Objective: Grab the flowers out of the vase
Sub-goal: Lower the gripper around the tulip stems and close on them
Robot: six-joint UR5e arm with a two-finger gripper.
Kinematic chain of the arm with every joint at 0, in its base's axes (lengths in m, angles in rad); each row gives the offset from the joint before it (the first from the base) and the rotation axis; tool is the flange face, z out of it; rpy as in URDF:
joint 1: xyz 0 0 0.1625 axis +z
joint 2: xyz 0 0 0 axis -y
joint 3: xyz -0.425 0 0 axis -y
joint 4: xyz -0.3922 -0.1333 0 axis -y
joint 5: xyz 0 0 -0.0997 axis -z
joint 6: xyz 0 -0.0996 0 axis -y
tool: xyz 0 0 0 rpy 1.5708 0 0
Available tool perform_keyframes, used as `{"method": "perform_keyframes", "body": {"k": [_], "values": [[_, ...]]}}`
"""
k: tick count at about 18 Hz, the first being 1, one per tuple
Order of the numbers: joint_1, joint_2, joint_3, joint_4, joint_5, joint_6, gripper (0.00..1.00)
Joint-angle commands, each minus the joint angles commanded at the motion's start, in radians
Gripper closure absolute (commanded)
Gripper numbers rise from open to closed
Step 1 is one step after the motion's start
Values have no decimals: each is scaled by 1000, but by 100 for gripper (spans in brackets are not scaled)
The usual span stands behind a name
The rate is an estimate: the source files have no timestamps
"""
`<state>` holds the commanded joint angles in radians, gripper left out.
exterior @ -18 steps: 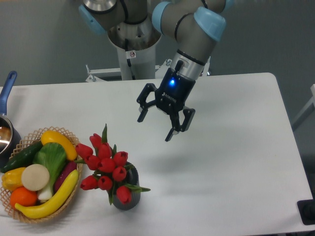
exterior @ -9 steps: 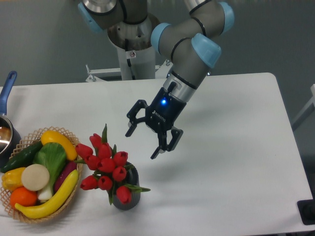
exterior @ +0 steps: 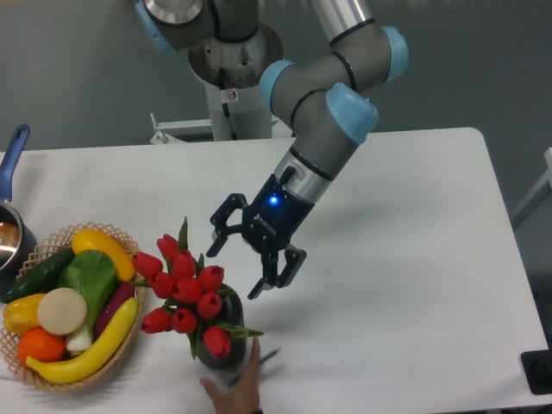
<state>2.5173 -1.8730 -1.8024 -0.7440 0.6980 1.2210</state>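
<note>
Pan point(exterior: 10, 226): far left of the hand, at the bench's edge, dark, with a blue handle pointing up and away; only part of it is in view.
Basket point(exterior: 129, 332): well left of the hand and lower in view, woven, resting on the bench, filled with a banana, a yellow squash, a cucumber, an orange, a pale round vegetable and leafy greens.
Flowers point(exterior: 185, 289): just left of and below the hand, a bunch of red tulips with green leaves, standing up out of the vase and leaning a little toward the basket.
Vase point(exterior: 226, 352): below the hand and slightly left, small, dark grey, upright on the bench; most of it is hidden behind the blooms and leaves.
Person's fingers point(exterior: 239, 390): below the hand, at the bottom edge, right at the foot of the vase; whether they touch it is hard to tell from this angle.
Hand point(exterior: 235, 266): black, with a blue light on its body, tilted down and to the left, fingers spread wide and holding nothing; its left fingertip is just beside the top right blooms, apart from them as far as the view shows.
Arm point(exterior: 332, 121): rises up and to the right from the hand, grey with light blue joint caps.
Bench point(exterior: 414, 259): white, bare to the right of the hand.
</note>
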Motion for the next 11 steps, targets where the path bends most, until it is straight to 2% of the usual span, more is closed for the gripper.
{"method": "perform_keyframes", "body": {"k": [4, 8, 11], "values": [[-6, 5, -14, -2, 0, 2, 0], [5, 46, -72, 2, 0, 9, 0], [5, 63, -86, 0, 5, 5, 0]]}}
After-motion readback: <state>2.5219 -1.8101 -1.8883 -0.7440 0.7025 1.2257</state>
